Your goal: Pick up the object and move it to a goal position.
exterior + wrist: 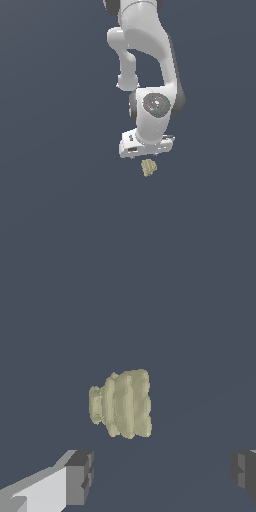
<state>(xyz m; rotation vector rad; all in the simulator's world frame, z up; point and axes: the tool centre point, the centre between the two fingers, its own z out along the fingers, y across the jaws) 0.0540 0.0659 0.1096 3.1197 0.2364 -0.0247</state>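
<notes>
The object [149, 167] is a small lumpy pale yellow-tan chunk with ridges, lying on the dark grey surface. In the exterior view the white gripper [147, 155] hangs just above it, pointing down. The wrist view shows the object [122, 403] large in the middle of the picture. My gripper [162, 472] is open, with its two dark fingertips [81, 475] set wide apart. Nothing is between them. The chunk lies off the line that joins the two fingertips, and neither one touches it.
The flat dark grey surface [55, 200] stretches around the object on all sides. The white arm [150, 55] rises from the gripper toward the top of the exterior view. No other objects show.
</notes>
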